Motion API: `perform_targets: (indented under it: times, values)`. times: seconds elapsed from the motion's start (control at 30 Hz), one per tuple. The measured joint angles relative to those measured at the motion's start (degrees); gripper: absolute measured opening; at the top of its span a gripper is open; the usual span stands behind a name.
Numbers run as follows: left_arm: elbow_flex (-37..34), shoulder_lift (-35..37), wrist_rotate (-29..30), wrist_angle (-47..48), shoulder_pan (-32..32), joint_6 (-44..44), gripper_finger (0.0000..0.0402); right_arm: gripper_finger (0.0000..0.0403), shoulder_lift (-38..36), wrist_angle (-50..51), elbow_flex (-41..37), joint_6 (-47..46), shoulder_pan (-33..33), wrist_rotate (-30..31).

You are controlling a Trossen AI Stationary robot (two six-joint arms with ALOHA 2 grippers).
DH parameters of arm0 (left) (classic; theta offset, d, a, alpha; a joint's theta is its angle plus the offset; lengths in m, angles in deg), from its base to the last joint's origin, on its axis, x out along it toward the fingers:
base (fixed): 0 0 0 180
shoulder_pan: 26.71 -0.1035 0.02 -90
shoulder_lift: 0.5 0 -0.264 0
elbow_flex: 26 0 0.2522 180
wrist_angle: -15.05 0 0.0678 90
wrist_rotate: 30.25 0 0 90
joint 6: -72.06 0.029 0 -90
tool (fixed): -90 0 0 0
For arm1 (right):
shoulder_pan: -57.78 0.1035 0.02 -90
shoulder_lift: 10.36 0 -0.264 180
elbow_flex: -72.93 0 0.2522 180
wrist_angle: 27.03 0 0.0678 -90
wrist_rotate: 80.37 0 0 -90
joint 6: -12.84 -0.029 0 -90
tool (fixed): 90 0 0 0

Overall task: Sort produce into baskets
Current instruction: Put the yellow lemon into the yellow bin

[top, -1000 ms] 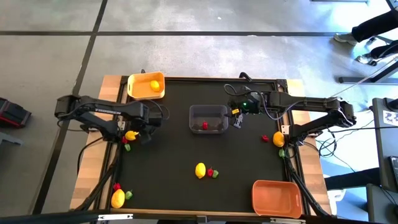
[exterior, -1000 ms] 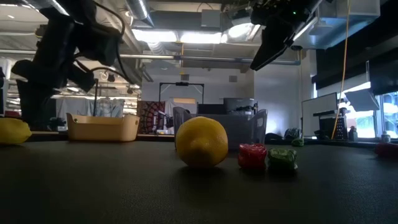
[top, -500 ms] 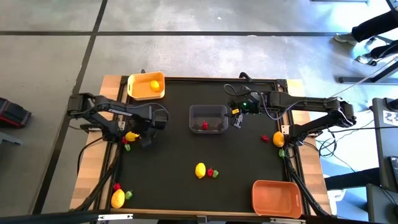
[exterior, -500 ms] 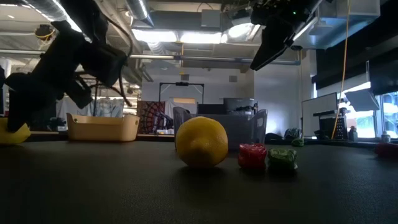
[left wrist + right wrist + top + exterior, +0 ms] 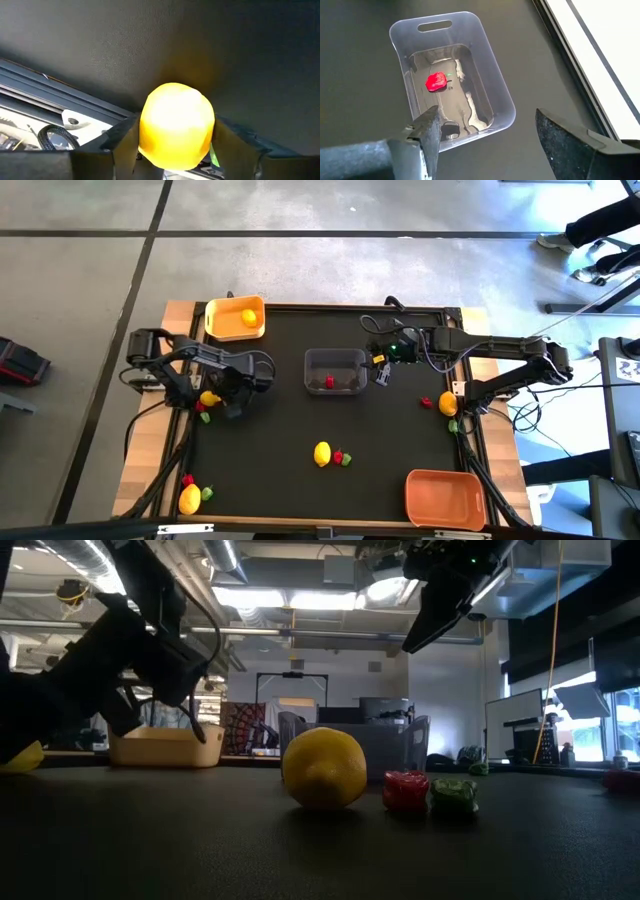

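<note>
Two fingers [image 5: 125, 145] of our left gripper [image 5: 212, 397] flank the lemon [image 5: 176, 125] at the table's left edge, already pinching; we should lift. Right gripper [image 5: 383, 370] hangs spread beside the clear basket [image 5: 335, 370].

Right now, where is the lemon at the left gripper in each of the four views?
High view: the lemon lies at the left gripper, near the table's left edge.
Low view: far left, mostly hidden behind the dark arm.
Left wrist view: centre bottom, between the fingers.
Right wrist view: not in it.
Shared landmark: the yellow basket, behind the lemon in the low view.
</note>
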Motion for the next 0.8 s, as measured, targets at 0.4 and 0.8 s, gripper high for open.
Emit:
perform_targets:
  times: [0.4,0.8]
  values:
    - [1.7,0.7,0.8,3.2,0.0,0.1,0.0189,0.0264,0.0,-0.1,0.0,0.0,0.0,0.0]
    - [8.5,13.6,7.4,2.4,-1.7,-0.2,0.0195,0.0264,0.0,-0.3,0.0,0.0,0.0,0.0]
